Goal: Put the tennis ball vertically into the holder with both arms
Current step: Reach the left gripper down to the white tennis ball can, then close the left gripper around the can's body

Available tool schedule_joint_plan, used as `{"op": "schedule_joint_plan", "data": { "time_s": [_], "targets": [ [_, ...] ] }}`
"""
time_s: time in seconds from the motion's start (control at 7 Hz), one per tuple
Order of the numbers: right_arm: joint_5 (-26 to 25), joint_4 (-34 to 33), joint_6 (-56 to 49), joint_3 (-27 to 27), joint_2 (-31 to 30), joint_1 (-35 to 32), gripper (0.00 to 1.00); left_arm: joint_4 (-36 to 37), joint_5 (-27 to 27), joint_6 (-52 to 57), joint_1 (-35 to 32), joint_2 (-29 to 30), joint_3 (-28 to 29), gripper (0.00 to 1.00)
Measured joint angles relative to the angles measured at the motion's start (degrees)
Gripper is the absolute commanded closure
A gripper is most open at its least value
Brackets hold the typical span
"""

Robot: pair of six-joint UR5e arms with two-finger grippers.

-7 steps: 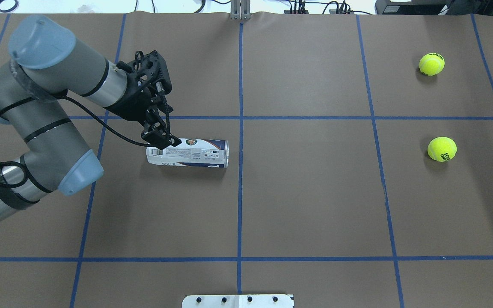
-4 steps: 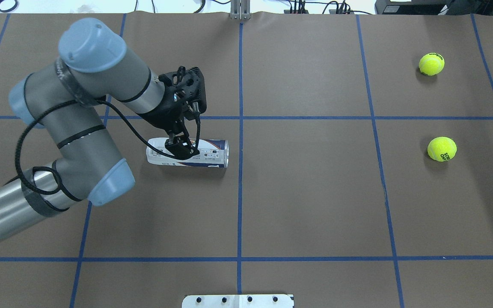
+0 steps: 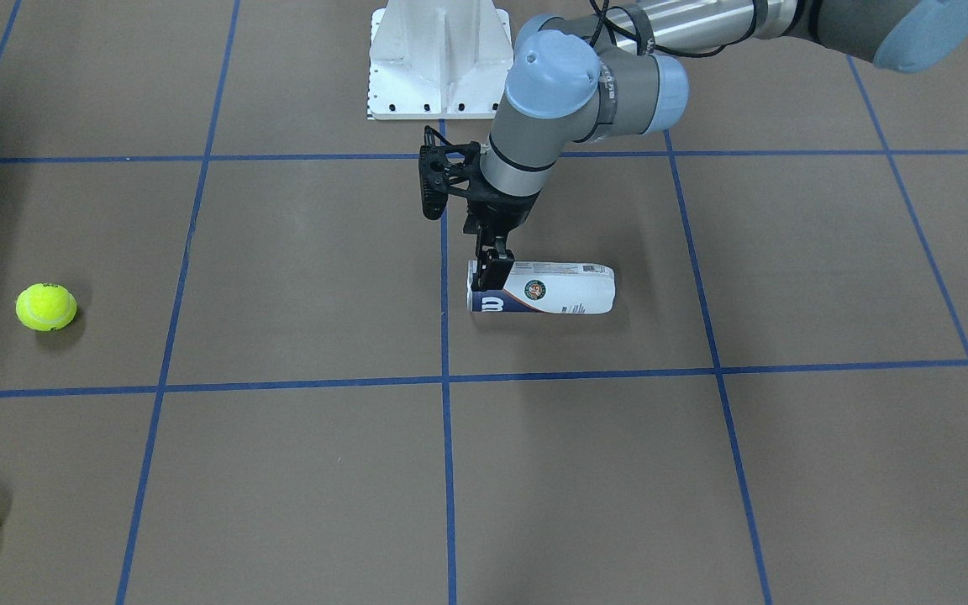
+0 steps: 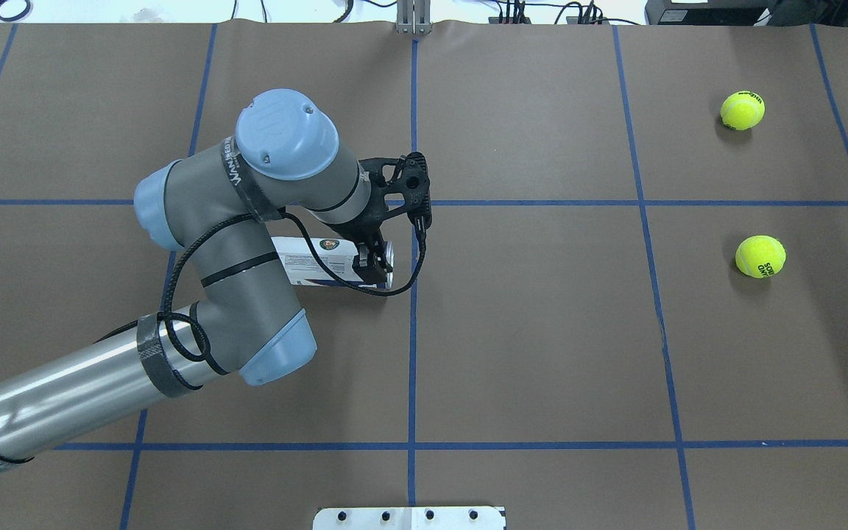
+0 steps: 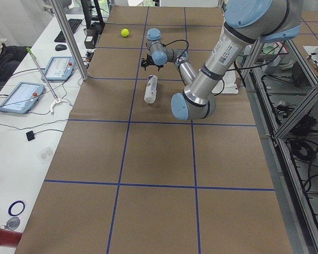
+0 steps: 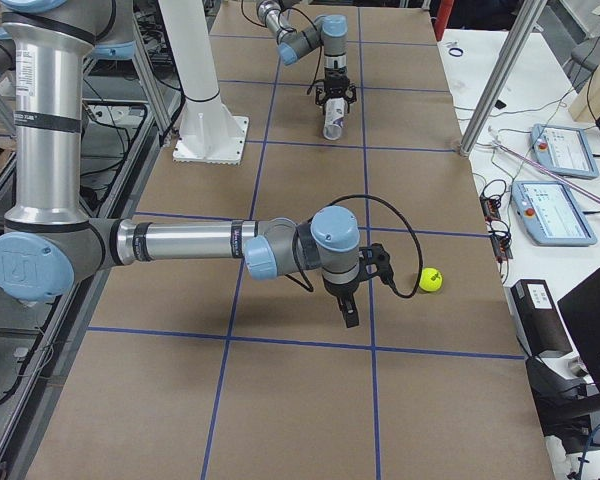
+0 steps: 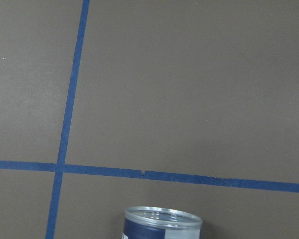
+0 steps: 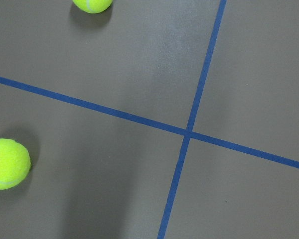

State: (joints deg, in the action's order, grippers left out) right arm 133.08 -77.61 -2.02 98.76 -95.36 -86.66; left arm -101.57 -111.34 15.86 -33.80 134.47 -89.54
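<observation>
As it lies flat, the white-and-navy holder seems silver-rimmed.

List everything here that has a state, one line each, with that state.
Holder: lying on its side on the table.
Left gripper: at the holder's rim end; open.
Right gripper: above the table, touching no ball; cannot tell whether shut.
Far ball: loose on the table.
Near ball: loose on the table.
</observation>
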Motion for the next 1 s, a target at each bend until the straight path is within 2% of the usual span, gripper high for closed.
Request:
{"op": "schedule_joint_plan", "data": {
  "time_s": [1.0],
  "targets": [
    [1.08,0.0,0.09,-0.13,0.22,0.0,0.01,-0.33,6.84,2.67,3.31,1.2,6.16,0.03]
  ]
}}
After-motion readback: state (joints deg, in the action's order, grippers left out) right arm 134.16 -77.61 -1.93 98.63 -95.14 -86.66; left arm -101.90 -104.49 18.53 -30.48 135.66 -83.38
